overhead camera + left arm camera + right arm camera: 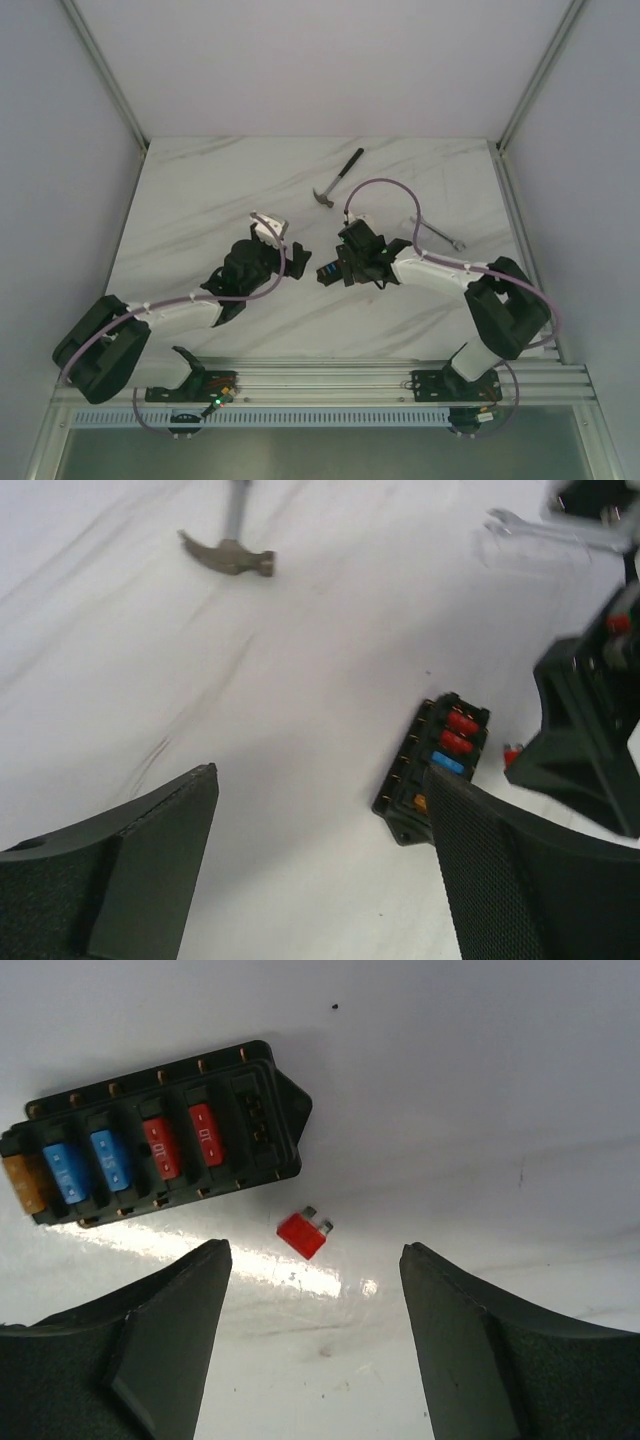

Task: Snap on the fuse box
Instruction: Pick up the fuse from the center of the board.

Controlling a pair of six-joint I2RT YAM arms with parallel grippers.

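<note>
The fuse box [160,1150] lies flat, nearer me than the hammer [337,178]. My left gripper [320,810] and right gripper [315,1290] both gape wide, holding nothing. Probably light, stiff, slick plastic; I would pinch its long edges.

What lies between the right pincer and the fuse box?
One loose red fuse, lying on the table just clear of the fuse box; the right wrist view shows it ahead of the open right pincer.

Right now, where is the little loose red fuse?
The loose red fuse lies on the white table in the right wrist view, just below the right end of the fuse box, apart from it.
</note>
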